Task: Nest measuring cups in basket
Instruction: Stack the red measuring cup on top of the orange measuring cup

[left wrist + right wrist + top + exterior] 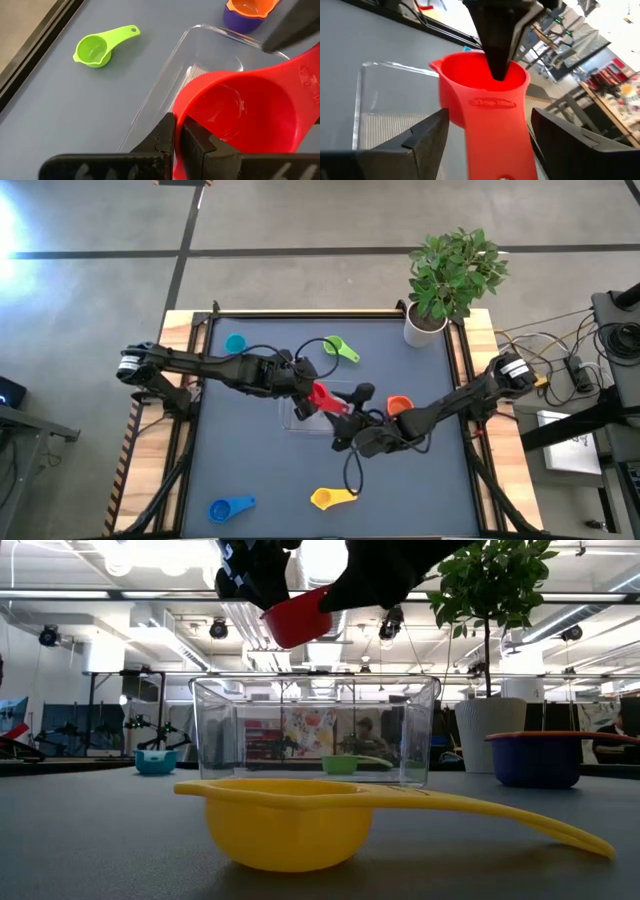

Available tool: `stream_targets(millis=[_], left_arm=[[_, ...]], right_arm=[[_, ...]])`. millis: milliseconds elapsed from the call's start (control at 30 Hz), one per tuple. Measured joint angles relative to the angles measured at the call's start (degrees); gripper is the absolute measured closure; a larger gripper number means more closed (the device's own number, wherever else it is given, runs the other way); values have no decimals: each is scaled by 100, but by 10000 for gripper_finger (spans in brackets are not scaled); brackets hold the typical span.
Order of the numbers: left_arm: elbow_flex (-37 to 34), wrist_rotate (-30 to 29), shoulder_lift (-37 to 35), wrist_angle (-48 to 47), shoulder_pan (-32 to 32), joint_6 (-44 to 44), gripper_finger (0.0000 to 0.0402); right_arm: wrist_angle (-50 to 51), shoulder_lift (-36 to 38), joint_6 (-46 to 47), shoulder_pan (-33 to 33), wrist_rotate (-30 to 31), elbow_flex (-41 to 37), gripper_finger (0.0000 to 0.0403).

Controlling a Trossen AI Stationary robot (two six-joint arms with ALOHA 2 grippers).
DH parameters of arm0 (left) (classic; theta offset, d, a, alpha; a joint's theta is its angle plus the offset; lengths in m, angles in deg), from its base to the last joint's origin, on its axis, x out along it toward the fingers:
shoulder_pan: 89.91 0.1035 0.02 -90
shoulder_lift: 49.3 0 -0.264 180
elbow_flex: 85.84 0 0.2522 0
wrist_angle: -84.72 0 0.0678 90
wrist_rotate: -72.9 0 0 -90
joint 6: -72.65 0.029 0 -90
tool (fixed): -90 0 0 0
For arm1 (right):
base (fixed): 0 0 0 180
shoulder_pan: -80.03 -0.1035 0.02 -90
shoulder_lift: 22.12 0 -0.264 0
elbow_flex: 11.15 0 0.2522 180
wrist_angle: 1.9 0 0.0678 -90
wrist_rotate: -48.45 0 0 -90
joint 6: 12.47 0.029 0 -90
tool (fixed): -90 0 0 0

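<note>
A red measuring cup (322,396) hangs above the clear basket (298,418), whose base rests on the table. My left gripper (177,131) is shut on the cup's rim. My right gripper (490,150) is open at the cup's handle end. Its fingers stand on either side of the handle (492,125) with a gap on each side. In the low view the red cup (297,617) is well clear of the basket's top edge (315,680). My left gripper pinches the red cup's wall at the rim (184,107), on the side opposite the handle, with one finger (497,60) inside the bowl and one outside. The fingers slant down from the table's left. The cup is lifted clear, slightly tilted, its handle pointing at my right gripper.
A green cup (340,348) and a light blue cup (235,343) lie toward the far edge. An orange cup sits in a purple one (399,406) right of the basket. Yellow (333,498) and blue (230,507) cups lie near the front. A potted plant (425,328) stands at the far right.
</note>
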Motion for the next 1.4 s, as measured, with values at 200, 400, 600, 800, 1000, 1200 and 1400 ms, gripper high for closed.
stream_targets(millis=[200,400,600,800,1000,1200,1400], left_arm=[[0,-18,4,-10,0,0,402],[-7,-26,52,-34,0,18,401],[-7,-35,52,-34,0,20,402],[-7,-39,50,-39,2,20,401],[-7,-37,51,-49,2,134,392],[-7,-31,22,-184,2,214,339],[7,-144,-149,-290,-2,219,286]], right_arm=[[176,230,416,8,-308,-67,179],[602,257,664,6,-329,-74,224],[725,264,756,6,-324,-74,281],[746,264,754,6,-324,-74,287],[749,266,747,6,-320,-75,287],[1071,397,955,2,-351,-76,286],[1784,774,1580,6,-380,-107,285]])
